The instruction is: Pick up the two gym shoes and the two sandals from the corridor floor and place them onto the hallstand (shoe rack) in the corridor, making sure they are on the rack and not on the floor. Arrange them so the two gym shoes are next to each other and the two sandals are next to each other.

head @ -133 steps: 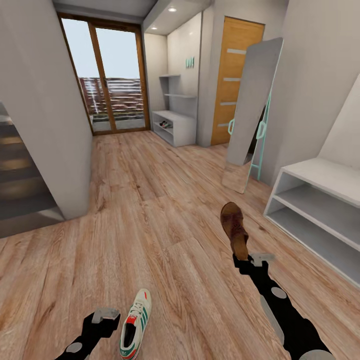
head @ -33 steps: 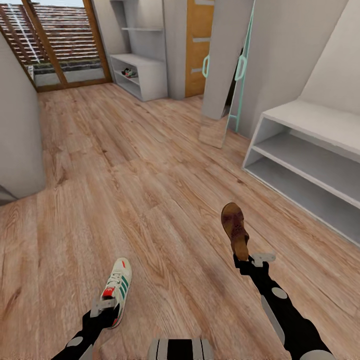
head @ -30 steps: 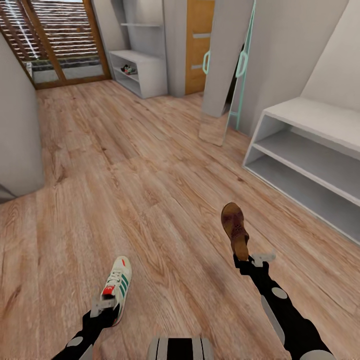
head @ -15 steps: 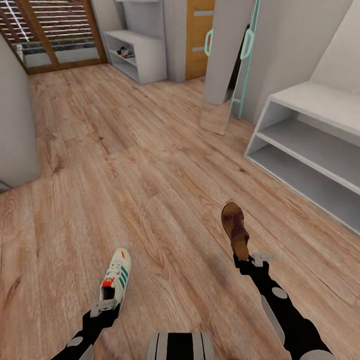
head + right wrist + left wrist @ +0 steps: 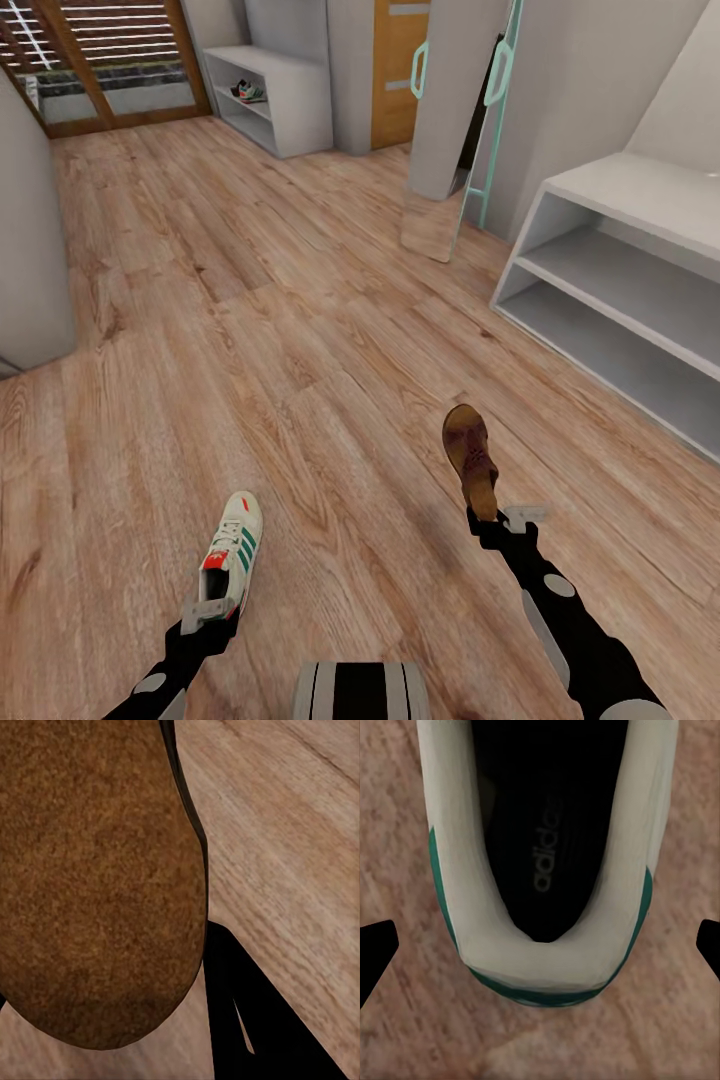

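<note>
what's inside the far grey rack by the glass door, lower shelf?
One gym shoe sits in the open shelf under the bench top of the hallstand. The unit's side panel hides the rest of that shelf, so a second shoe cannot be confirmed.

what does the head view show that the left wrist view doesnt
Head view alone: the sandal held at its heel by the right gripper, the plain grey bench at right, the leaning mirror, and the far hallstand with a shoe already on its shelf.

Left wrist view alone: the gym shoe's dark insole with its printed logo, seen straight into the heel opening.

Both: that gym shoe, at the left gripper, and the wood floor.
</note>
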